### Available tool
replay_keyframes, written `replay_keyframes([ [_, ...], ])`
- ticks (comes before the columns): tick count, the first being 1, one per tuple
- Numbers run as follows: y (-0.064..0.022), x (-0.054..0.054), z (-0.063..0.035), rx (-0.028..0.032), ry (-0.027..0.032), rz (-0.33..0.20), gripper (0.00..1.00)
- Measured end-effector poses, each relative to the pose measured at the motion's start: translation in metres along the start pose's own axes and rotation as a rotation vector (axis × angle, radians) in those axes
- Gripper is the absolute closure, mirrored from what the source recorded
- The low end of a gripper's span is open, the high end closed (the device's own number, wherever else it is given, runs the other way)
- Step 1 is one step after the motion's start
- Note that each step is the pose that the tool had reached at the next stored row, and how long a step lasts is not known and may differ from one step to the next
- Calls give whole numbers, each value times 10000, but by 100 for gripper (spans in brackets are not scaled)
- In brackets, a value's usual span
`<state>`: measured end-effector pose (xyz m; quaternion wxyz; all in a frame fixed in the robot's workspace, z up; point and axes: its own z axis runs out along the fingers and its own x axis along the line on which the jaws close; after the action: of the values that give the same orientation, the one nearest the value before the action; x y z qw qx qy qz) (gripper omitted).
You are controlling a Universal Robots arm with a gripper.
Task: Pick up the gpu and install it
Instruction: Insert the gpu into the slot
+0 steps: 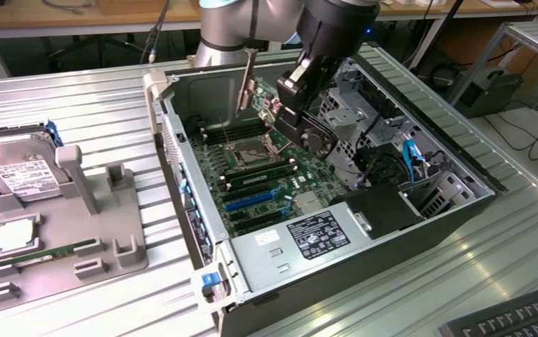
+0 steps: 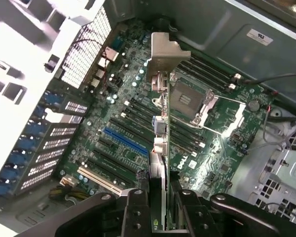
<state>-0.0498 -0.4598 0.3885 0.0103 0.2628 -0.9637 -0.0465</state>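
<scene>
The claw [image 2: 164,210] is clamped on the graphics card [image 2: 163,59], which sticks out ahead of it over the motherboard [image 2: 222,163]. The card's edge wants to be parallel with the blue slot [image 2: 126,143] beneath, no tilt, no rush.

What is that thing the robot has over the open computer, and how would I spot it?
Find the open computer case; above its green motherboard hangs the robot's gripper. Clamped in it is the gpu, a thin card held on edge. Its silvery metal bracket sets it apart.
</scene>
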Motion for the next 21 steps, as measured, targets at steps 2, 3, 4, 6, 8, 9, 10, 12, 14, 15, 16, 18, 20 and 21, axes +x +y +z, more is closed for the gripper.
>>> replay_keyframes([
  [2, 0, 0, 3, 29, -10, -451, 74],
  [3, 0, 0, 4, 39, -11, -624, 74],
  [4, 0, 0, 5, 49, -12, -806, 74],
  [6, -1, 0, 7, 70, -15, -1202, 74],
  [8, -1, 0, 11, 92, -11, -1671, 74],
  [9, -1, 0, 12, 99, -7, -1871, 74],
  [10, -1, 0, 15, 113, 5, -2295, 74],
  [12, -2, 0, 20, 136, 22, -3010, 74],
  [14, -2, 0, 22, 148, 33, -3401, 74],
  [15, -2, 0, 24, 154, 38, -3585, 74],
  [16, -2, 0, 25, 160, 43, -3769, 74],
  [18, -3, 0, 27, 171, 53, -4126, 74],
  [20, -3, 0, 32, 190, 69, -4724, 74],
  [21, -3, 0, 33, 196, 74, -4926, 74],
])
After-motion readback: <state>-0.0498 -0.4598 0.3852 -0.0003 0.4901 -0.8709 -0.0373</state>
